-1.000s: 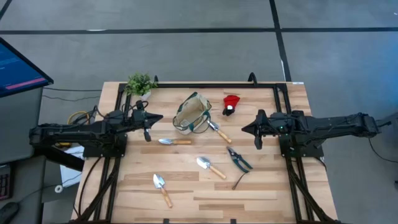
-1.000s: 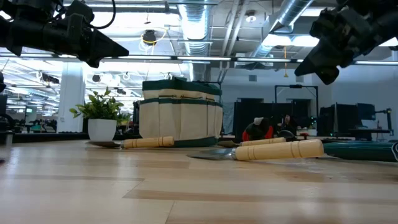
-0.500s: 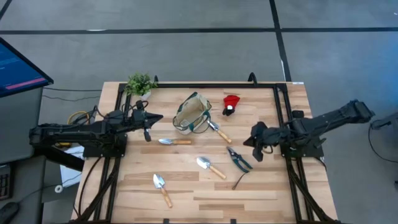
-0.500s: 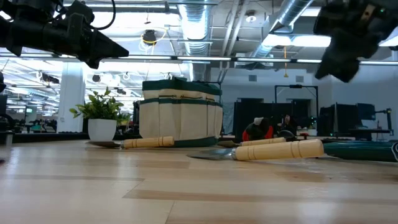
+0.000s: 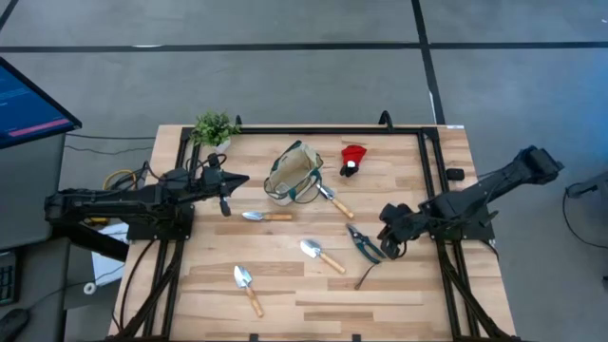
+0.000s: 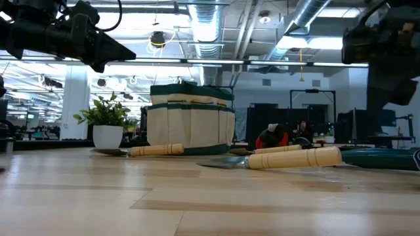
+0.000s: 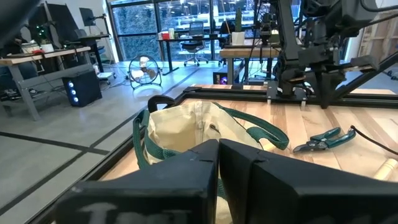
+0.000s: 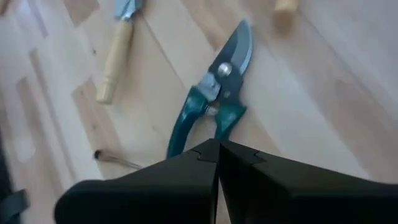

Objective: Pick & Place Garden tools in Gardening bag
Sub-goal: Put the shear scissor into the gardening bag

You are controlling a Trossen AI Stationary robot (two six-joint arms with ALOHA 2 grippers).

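Observation:
The beige gardening bag [image 5: 293, 173] with green trim stands upright at the table's far middle, mouth open. Several wooden-handled trowels lie flat around it: one [image 5: 266, 216] in front, one [image 5: 321, 254] mid-table, one [image 5: 248, 289] near the front, and one [image 5: 332, 199] with its blade against the bag's right side. Green-handled pruning shears [image 5: 365, 243] [image 8: 217, 93] lie flat right of centre. A red-and-black item [image 5: 352, 159] lies at the far right. My right gripper [image 5: 387, 250] [image 8: 219, 147] hovers shut, tilted down, just right of and above the shears. My left gripper [image 5: 225, 195] [image 7: 219, 149] is shut, level, left of the bag.
A small potted plant [image 5: 215, 128] stands at the far left corner. A thin dark stick [image 5: 366, 275] lies just in front of the shears. A black frame rail [image 5: 313, 130] runs along the table's far edge and sides. Bare wood lies at the near right.
My right gripper has swung from beside the bag's right toward the table's near edge and down, tipping its fingers downward and rolling, and now stands over the pruning shears. It has stayed shut. No tool has moved.

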